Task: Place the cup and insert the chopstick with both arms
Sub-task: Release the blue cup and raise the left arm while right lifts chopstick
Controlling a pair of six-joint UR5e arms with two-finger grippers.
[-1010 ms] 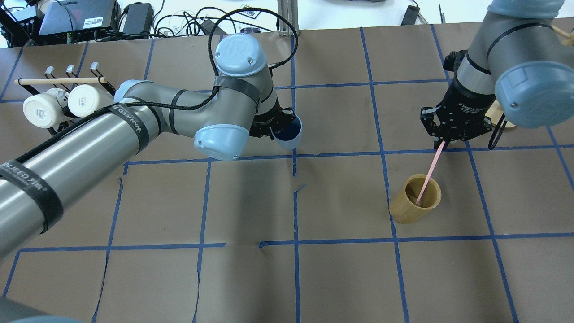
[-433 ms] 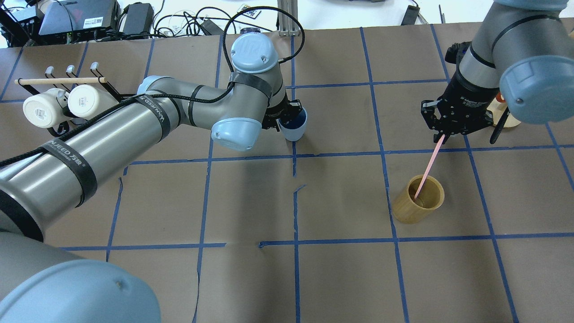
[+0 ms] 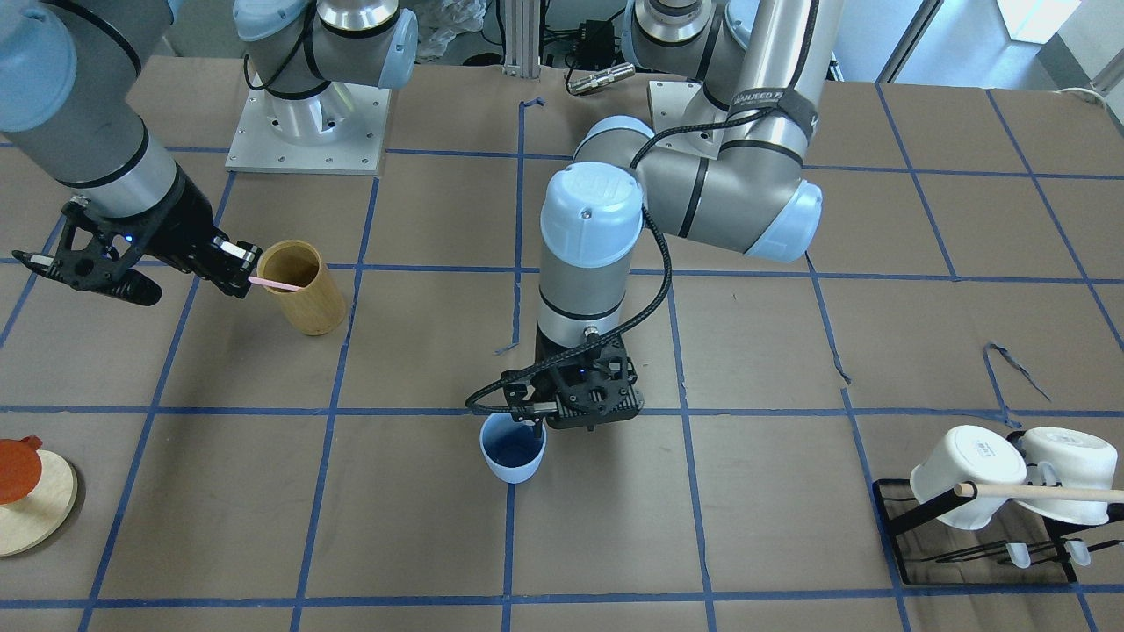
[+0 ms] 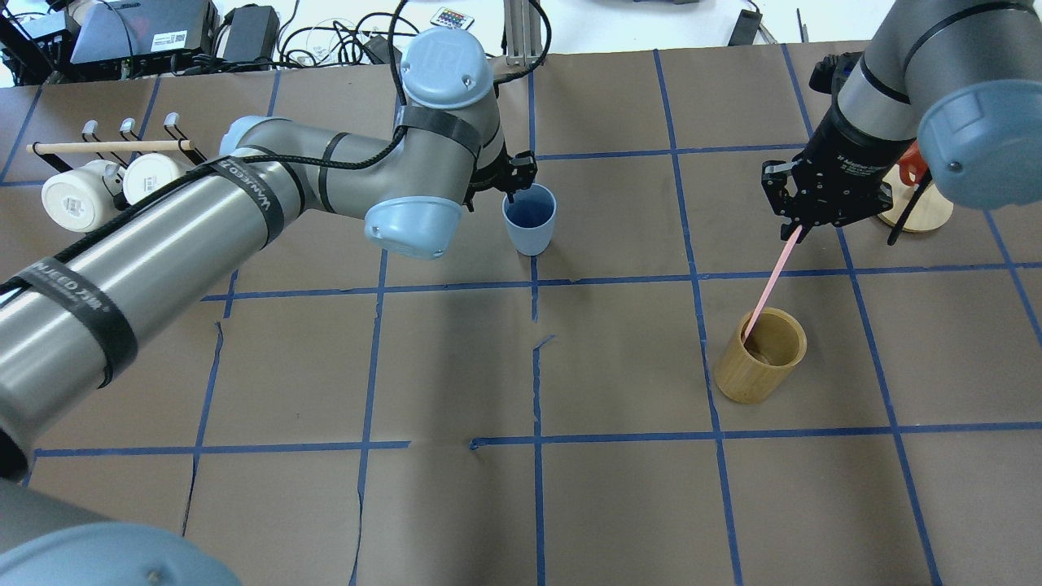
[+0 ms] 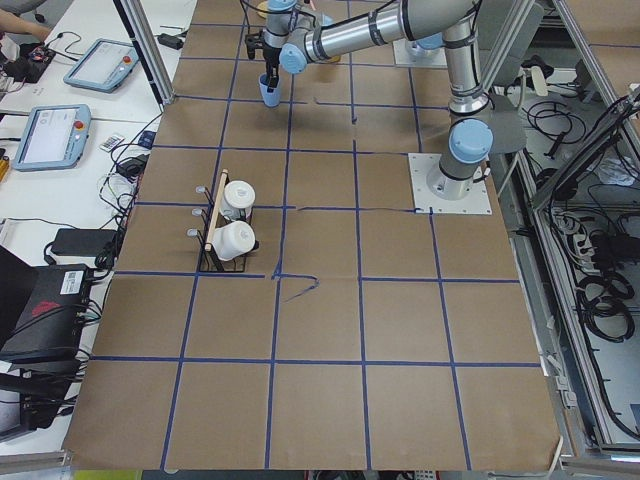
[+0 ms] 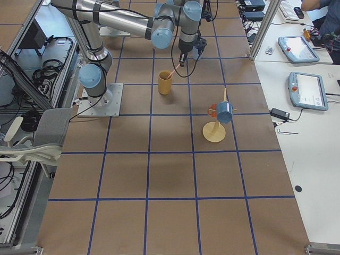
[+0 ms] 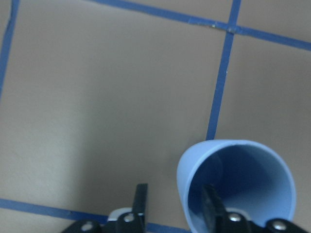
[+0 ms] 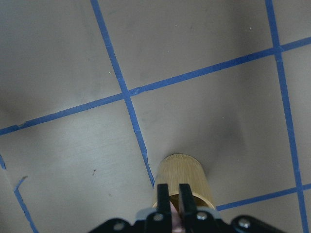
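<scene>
Front-facing view: the cup (image 3: 512, 452) stands upright on the worktop (image 3: 702, 544) with my left end effector (image 3: 537, 427) astride its rim, and my right end effector (image 3: 239, 268) is clamped on the chopstick (image 3: 277, 283), whose far end sits in the bamboo holder (image 3: 309, 307). Overhead view: the chopstick slants out of the bamboo holder, tip hidden by its wall, judged ready for carrying to the cup. Left wrist view: my fingers (image 7: 141, 199) stand apart either side of the cup wall, contact unclear

Left end effector (image 7: 174, 201) slightly tilted, jaws apart — right end effector (image 4: 794, 230) points nearly straight down, jaws pinched
</scene>
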